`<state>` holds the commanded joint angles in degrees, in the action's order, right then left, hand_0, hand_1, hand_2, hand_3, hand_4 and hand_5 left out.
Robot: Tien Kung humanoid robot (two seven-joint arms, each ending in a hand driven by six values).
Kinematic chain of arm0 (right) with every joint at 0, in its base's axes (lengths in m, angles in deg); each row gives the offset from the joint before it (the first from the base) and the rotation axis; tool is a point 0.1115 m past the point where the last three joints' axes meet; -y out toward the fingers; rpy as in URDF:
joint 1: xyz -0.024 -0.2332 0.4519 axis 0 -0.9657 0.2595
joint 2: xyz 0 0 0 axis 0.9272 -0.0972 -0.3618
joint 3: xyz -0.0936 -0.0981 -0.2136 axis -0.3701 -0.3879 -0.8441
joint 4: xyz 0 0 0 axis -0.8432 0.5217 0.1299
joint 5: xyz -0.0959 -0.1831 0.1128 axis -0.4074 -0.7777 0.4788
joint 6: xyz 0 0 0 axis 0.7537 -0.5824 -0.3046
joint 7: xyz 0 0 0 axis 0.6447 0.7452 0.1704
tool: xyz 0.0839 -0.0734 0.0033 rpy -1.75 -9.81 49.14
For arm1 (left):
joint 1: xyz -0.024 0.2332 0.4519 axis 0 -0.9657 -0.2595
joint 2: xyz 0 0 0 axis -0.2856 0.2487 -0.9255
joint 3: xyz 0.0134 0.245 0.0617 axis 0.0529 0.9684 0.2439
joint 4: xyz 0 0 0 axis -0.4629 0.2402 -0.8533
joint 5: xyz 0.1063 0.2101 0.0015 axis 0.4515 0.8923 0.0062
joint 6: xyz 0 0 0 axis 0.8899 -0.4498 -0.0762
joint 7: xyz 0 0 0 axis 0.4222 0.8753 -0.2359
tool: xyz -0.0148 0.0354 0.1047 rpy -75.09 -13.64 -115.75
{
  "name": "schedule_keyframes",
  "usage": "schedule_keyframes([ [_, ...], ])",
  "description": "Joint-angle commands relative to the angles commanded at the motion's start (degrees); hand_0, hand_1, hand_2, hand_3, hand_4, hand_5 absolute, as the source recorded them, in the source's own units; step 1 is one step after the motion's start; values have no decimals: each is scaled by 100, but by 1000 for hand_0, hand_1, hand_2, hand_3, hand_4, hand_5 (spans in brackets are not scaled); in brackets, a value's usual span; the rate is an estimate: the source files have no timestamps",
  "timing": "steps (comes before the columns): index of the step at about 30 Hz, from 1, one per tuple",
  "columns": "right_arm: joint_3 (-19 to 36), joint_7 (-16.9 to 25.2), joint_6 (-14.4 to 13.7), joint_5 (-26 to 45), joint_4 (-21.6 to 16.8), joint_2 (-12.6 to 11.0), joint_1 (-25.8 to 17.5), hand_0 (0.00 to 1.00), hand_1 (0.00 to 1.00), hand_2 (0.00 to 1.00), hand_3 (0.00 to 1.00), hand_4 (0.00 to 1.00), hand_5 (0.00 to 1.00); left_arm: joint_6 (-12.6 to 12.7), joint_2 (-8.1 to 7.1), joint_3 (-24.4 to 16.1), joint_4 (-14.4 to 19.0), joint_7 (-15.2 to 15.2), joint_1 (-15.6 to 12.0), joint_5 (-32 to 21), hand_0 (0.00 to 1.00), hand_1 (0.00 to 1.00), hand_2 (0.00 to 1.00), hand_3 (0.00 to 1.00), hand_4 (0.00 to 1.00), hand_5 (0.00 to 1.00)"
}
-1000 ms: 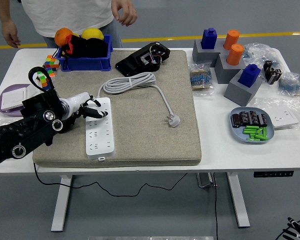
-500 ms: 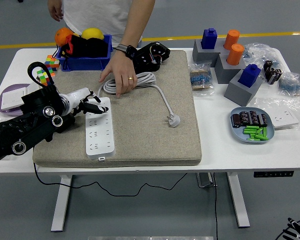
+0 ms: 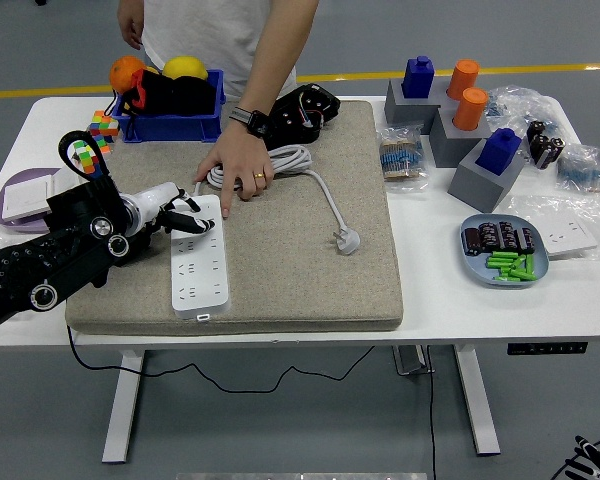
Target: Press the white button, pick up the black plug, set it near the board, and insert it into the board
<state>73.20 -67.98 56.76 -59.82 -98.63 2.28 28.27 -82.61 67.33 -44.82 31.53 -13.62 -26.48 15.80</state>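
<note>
My left hand [image 3: 176, 212] rests at the far left end of the white power strip [image 3: 199, 257] on the grey mat [image 3: 280, 250], its fingers loosely curled over the strip's top and gripping nothing; I cannot pick out the white button itself beneath them; just to the right, a person's hand [image 3: 237, 165] reaches in from the far side, one fingertip on the same end of the strip and the palm over the coiled white cable [image 3: 270, 160]; the plug [image 3: 348, 239] lies loose on the mat further right, well apart from the strip, and it looks white, not black; my right hand is just in view at the bottom right corner; to press well I would, I judge, wait for that hand to clear, then push straight down with one fingertip.
</note>
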Motion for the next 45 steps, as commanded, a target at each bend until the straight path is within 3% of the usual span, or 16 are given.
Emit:
schedule_keyframes([
  [7, 16, 3, 0, -13, -1, 12, 3, 728, 612, 558, 680, 744, 514, 24, -100, -451, 574, 40, -92, 487, 7, 38, 98, 771, 721, 525],
  [10, -9, 9, -1, 10, -12, 18, 4, 728, 612, 558, 680, 744, 514, 61, -152, -666, 885, 197, -278, 734, 7, 38, 98, 771, 721, 525],
  [15, 1, 9, 5, -11, -6, 37, -17, 728, 612, 558, 680, 744, 514, 89, -149, -1281, 1362, 484, -827, 1060, 43, 69, 135, 783, 723, 488],
  [18, -7, 6, 14, -14, -6, 48, -29, 728, 612, 558, 680, 744, 514, 202, -118, -1726, 1541, 890, -1218, 1360, 43, 69, 135, 783, 723, 488],
  [19, -8, 7, 13, -13, -7, 49, -31, 728, 612, 558, 680, 744, 513, 219, -114, -1807, 1560, 977, -1288, 1415, 196, 250, 291, 750, 808, 312],
  [20, -13, 6, 15, -16, -7, 51, -39, 728, 612, 558, 680, 744, 513, 292, -86, -2007, 1607, 1193, -1471, 1560, 196, 250, 291, 750, 808, 312],
  [24, -37, 7, 16, -17, -11, 56, -43, 728, 612, 558, 680, 744, 513, 593, 5, -2621, 1628, 2049, -2004, 1856, 196, 250, 291, 750, 808, 312],
  [25, -46, 10, 14, -9, -17, 58, -40, 728, 612, 558, 680, 744, 513, 614, 23, -2744, 1626, 2205, -2100, 1883, 592, 717, 588, 541, 888, 176],
  [27, -70, 13, 16, 15, -26, 61, -38, 728, 612, 558, 680, 744, 513, 602, 75, -3033, 1576, 2356, -2320, 1938, 592, 717, 588, 541, 888, 176],
  [30, -53, 12, 17, 4, -18, 61, -39, 728, 612, 558, 680, 744, 513, 483, 148, -3325, 1435, 2305, -2521, 2087, 592, 717, 588, 541, 888, 176],
  [31, -47, 10, 19, -2, -16, 62, -38, 728, 612, 558, 680, 744, 513, 456, 165, -3387, 1397, 2286, -2556, 2149, 882, 909, 733, 484, 976, 94],
  [36, -59, 12, 21, 4, -17, 65, -39, 728, 612, 558, 680, 744, 513, 338, 232, -3644, 1133, 2234, -2672, 2229, 882, 909, 733, 484, 976, 94],
  [37, -72, 15, 19, 14, -21, 63, -37, 728, 611, 557, 679, 743, 512, 322, 235, -3671, 1083, 2229, -2687, 2223, 914, 922, 791, 465, 984, 58],
  [39, -95, 19, 15, 33, -28, 60, -30, 728, 611, 557, 679, 743, 512, 299, 238, -3715, 989, 2229, -2714, 2229, 914, 922, 791, 465, 984, 58],
  [45, -117, 20, 15, 47, -35, 59, -32, 728, 611, 557, 679, 743, 512, 258, 196, -3848, 901, 2239, -2803, 2239, 882, 902, 784, 438, 993, 45],
])
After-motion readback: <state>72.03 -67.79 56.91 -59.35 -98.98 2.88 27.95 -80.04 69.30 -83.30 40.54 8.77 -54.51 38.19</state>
